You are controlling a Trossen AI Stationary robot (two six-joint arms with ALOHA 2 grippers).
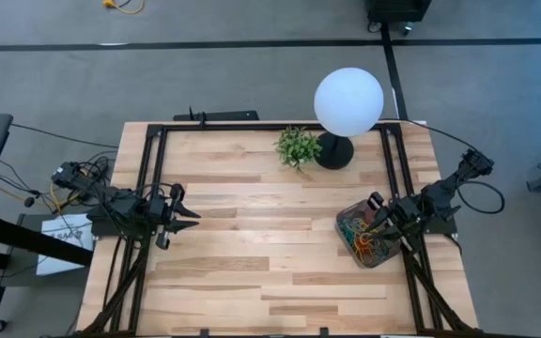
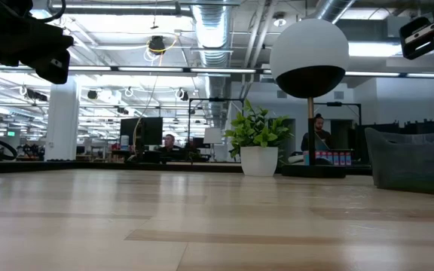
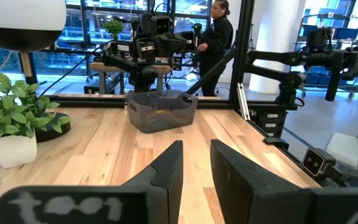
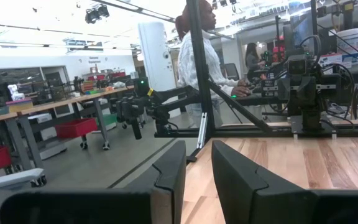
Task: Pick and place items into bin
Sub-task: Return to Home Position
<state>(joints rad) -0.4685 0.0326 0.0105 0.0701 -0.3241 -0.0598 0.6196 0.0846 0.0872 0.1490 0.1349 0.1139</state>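
The bin [image 1: 372,237], a small dark see-through tub, stands on the wooden table at its right side. It also shows in the left wrist view [image 3: 161,111] and at the right of the low view [image 2: 413,159]. Several coloured rubber-band items [image 1: 363,240] lie tangled inside it. My right gripper [image 1: 376,207] hovers open above the bin, touching nothing. My left gripper [image 1: 182,214] hangs open over the table's left side and points toward the bin. Nothing is between its fingers [image 3: 196,168].
A small green plant in a white pot [image 1: 297,145] and a lamp with a white globe [image 1: 348,99] on a black round base [image 1: 334,152] stand at the far edge. A black frame [image 1: 252,126] borders the table. People stand in the room beyond.
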